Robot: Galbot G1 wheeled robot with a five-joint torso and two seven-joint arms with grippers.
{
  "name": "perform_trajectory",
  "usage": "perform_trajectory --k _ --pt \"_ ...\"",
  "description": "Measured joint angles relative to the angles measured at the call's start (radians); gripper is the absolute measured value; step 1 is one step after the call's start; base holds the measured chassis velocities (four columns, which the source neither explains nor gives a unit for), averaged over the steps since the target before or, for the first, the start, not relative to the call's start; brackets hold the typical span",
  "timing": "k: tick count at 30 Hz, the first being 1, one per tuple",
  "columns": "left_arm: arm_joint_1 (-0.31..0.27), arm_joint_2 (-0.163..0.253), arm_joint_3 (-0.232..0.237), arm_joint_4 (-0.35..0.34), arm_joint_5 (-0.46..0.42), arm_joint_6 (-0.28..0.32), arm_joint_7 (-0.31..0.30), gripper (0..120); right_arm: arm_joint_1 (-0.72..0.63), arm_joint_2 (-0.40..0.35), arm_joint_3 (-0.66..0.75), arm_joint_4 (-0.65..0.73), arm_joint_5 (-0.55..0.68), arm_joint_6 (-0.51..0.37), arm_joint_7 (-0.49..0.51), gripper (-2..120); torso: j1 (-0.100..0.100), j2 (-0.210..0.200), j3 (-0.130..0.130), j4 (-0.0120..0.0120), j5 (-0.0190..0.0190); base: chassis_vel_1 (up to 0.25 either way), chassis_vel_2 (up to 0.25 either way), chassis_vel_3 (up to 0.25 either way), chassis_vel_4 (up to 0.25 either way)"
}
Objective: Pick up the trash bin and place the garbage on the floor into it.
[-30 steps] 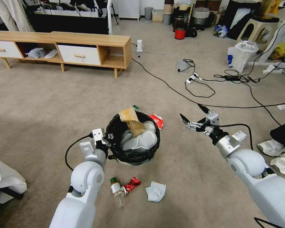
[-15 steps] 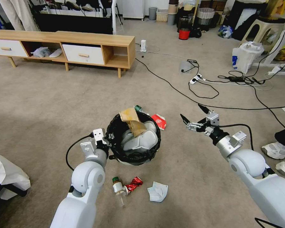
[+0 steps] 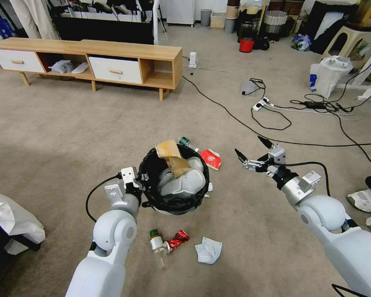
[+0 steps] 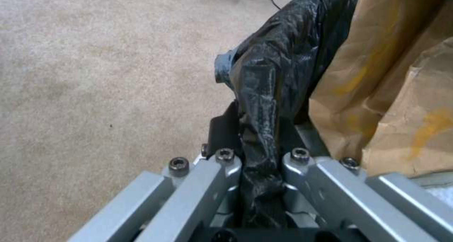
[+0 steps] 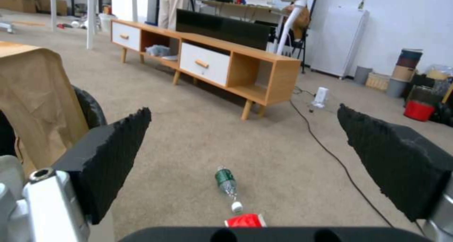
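The trash bin (image 3: 175,202), white with a black bag over its rim (image 4: 278,75), hangs from my left gripper (image 3: 142,182), which is shut on the rim's near-left side (image 4: 257,164). A crumpled brown paper bag (image 3: 172,158) (image 4: 391,93) sticks up out of it. On the carpet behind it lie a green-labelled bottle (image 3: 186,143) (image 5: 226,182) and a flat red packet (image 3: 211,159) (image 5: 244,221). In front lie a green-capped bottle (image 3: 157,246), a crushed red can (image 3: 177,239) and a pale blue face mask. My right gripper (image 3: 250,147) (image 5: 243,128) hovers open to the bin's right, holding nothing.
A low wooden cabinet (image 3: 111,53) stands at the back left. Black cables and a power strip (image 3: 261,103) run across the carpet at the right, near a white plastic bag (image 3: 329,74). A person's shoe (image 3: 365,200) is at the right edge, a white cloth (image 3: 8,218) at the left.
The whole view has shifted, with carpet, cabinet and litter sliding right, so the camera moved. Both arms and the held bin keep their place in the picture.
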Motion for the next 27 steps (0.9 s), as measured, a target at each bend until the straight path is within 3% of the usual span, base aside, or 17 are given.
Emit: perform_trajectory --k 27 --pt "0.008 0.004 -0.005 -0.012 -0.001 0.000 0.000 4 -0.003 0.002 0.002 0.009 -0.002 -0.002 0.001 100 0.000 0.000 0.000 0.0001 0.0000 0.000 0.000 0.000 0.000"
